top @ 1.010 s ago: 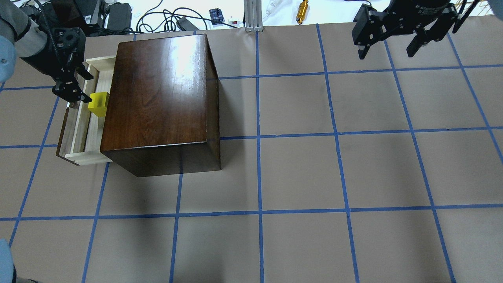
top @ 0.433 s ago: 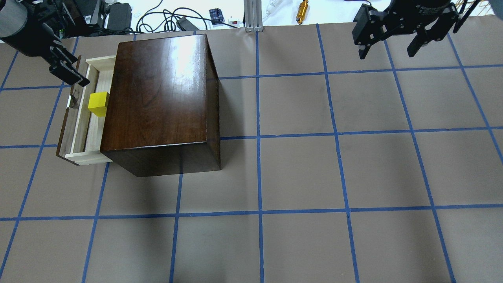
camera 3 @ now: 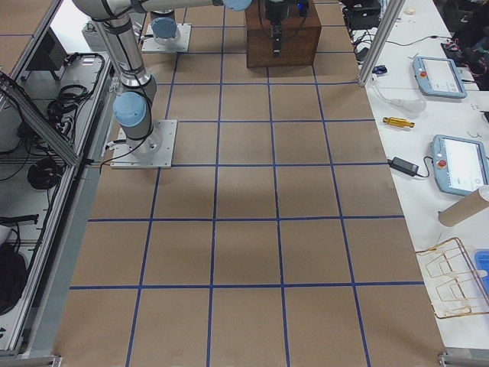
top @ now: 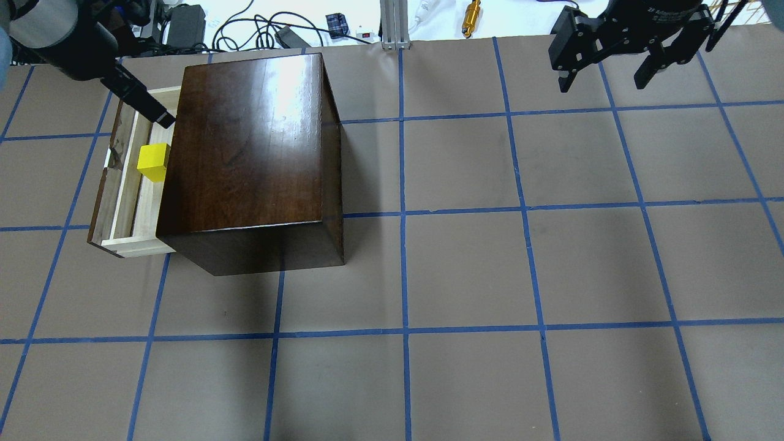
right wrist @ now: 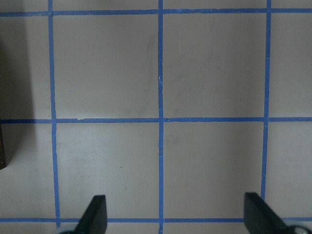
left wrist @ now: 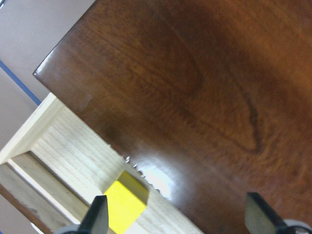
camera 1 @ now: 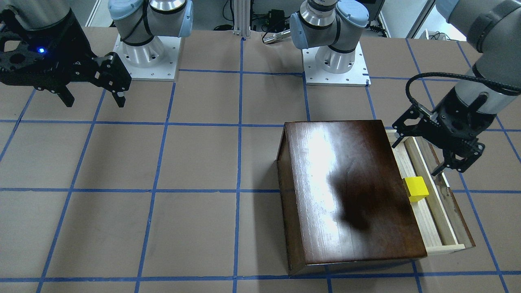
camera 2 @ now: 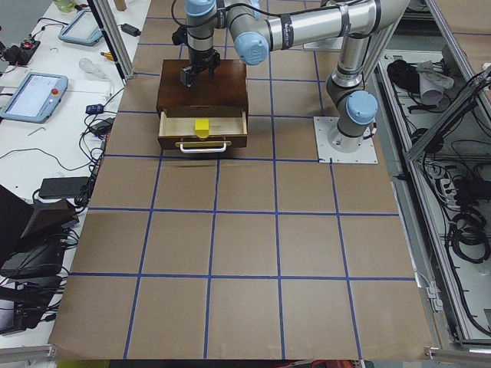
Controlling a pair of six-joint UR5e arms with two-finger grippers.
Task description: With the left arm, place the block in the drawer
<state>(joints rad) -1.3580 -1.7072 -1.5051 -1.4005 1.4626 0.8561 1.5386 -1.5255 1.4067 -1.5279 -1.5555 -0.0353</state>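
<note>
The yellow block (top: 153,162) lies in the open drawer (top: 131,202) of the dark brown box (top: 245,147), close against the box front. It also shows in the front view (camera 1: 416,189) and in the left wrist view (left wrist: 122,207). My left gripper (camera 1: 415,158) is open and empty. It hangs above the drawer's far end, near the box's top edge and apart from the block. One of its fingers (top: 144,105) shows in the overhead view. My right gripper (top: 603,76) is open and empty, high over the table's far right.
Cables, a gold cylinder (top: 471,17) and an aluminium post (top: 392,24) lie beyond the table's back edge. The two arm bases (camera 1: 144,53) (camera 1: 336,61) stand at the robot's side. A metal handle (camera 2: 201,146) sits on the drawer front.
My left gripper has drawn up and back from the block, then swung toward the box's top edge. The block stays in the drawer. The right arm has not moved.
</note>
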